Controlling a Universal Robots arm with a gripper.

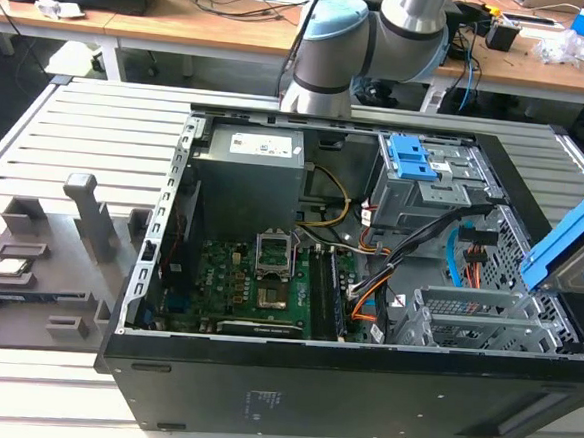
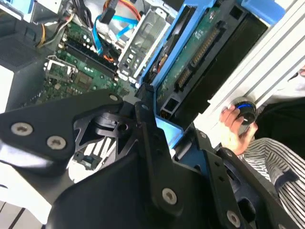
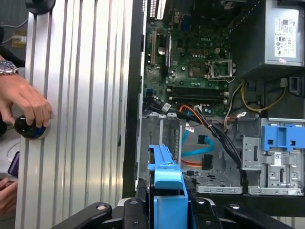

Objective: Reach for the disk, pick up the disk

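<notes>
- Ribbed aluminium table (image 1: 88, 125) carries an open computer case (image 1: 289, 399) lying on its side; desks with cables stand behind it.
- In the first wrist view the gripper (image 3: 167, 210) has its black fingers (image 3: 138, 210) closed against both sides of the disk (image 3: 167, 191), gripping it by the blue bracket.
- In the second wrist view the disk's green circuit-board face (image 2: 190, 57) and blue edge run up from the gripper (image 2: 162, 138), clear of the case floor.
- In the exterior view the disk (image 1: 572, 234) stands tilted above the case's rim on that view's right, apart from the drive cage (image 1: 466, 316) beneath it.
- Motherboard (image 1: 257, 287), power supply (image 1: 250, 176) and a blue latch (image 1: 415, 157) lie deeper inside, well apart from the disk.
- A person's hand (image 3: 26, 107) rests on a round knob (image 3: 28, 129) beside the table's edge.
</notes>
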